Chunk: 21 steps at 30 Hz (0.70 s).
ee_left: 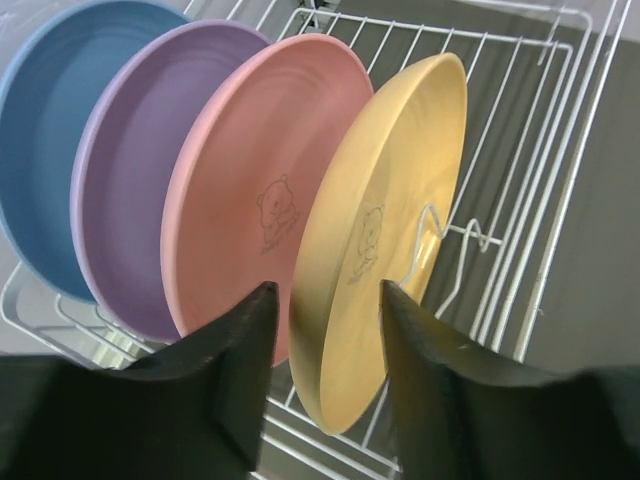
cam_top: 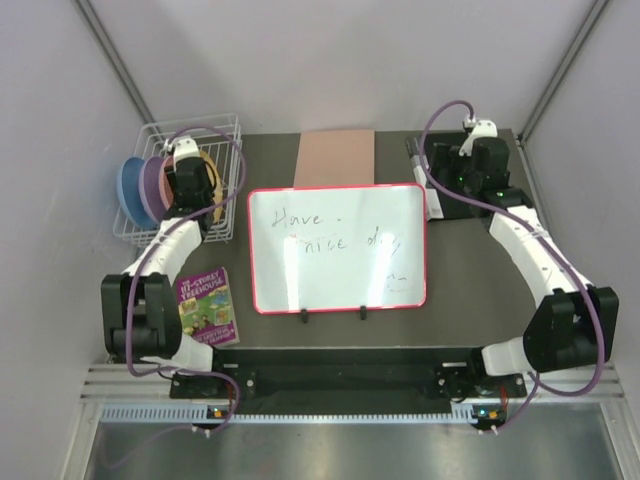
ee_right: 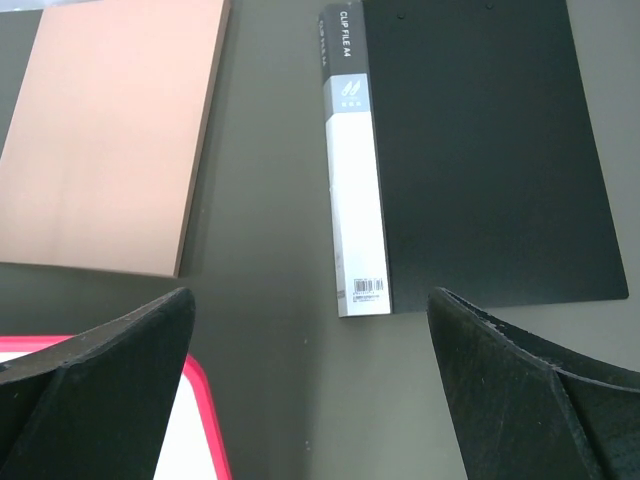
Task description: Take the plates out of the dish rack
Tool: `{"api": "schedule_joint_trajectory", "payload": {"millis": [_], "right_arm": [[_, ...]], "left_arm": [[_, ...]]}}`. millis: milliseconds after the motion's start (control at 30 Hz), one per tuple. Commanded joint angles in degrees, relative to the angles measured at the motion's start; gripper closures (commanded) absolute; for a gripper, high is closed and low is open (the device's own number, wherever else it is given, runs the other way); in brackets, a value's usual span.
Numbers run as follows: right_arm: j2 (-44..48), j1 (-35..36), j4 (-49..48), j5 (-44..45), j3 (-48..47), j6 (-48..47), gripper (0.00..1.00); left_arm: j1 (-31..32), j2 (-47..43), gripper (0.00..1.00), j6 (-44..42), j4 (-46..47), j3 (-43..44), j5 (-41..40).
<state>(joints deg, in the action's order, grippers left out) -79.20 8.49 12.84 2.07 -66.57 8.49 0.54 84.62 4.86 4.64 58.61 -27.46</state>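
Several plates stand on edge in the white wire dish rack [ee_left: 520,180]: blue [ee_left: 50,130], lilac [ee_left: 135,190], pink [ee_left: 255,170] and orange-yellow [ee_left: 385,190]. My left gripper [ee_left: 329,287] reaches into the rack with a finger on each side of the orange-yellow plate's lower rim. Its right finger lies against the plate's face, while a thin gap shows at the left finger. From above, the left gripper [cam_top: 188,165] sits over the dish rack [cam_top: 225,130] at the table's back left. My right gripper [ee_right: 310,297] hangs wide open and holds nothing, at the back right [cam_top: 447,160].
A red-framed whiteboard [cam_top: 337,247] lies mid-table. Behind it is a brown board [cam_top: 336,157]. A black clip file [ee_right: 470,150] lies under the right gripper. A small colourful book [cam_top: 207,305] sits by the left arm's base.
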Motion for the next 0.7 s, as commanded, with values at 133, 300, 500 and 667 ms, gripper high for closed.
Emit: {"api": "schedule_joint_trajectory", "payload": {"millis": [133, 300, 500, 667], "right_arm": [[-2.89, 0.39, -1.94, -0.57, -3.4, -0.93, 0.0], [-3.24, 0.39, -1.68, -0.13, -3.48, -0.93, 0.0], [-3.16, 0.39, -0.98, -0.04, -3.75, -0.76, 0.0], [-2.1, 0.39, -0.63, 0.22, -3.48, -0.58, 0.0]], "left_arm": [[-0.18, 0.72, 0.85, -0.64, 7.92, -1.3, -2.42], [0.6, 0.02, 1.0, -1.61, 9.15, -2.53, -3.29], [6.91, -0.51, 1.0, -9.14, 16.0, -3.85, -16.27], [12.46, 0.19, 1.0, -19.44, 25.13, -3.94, -32.09]]}}
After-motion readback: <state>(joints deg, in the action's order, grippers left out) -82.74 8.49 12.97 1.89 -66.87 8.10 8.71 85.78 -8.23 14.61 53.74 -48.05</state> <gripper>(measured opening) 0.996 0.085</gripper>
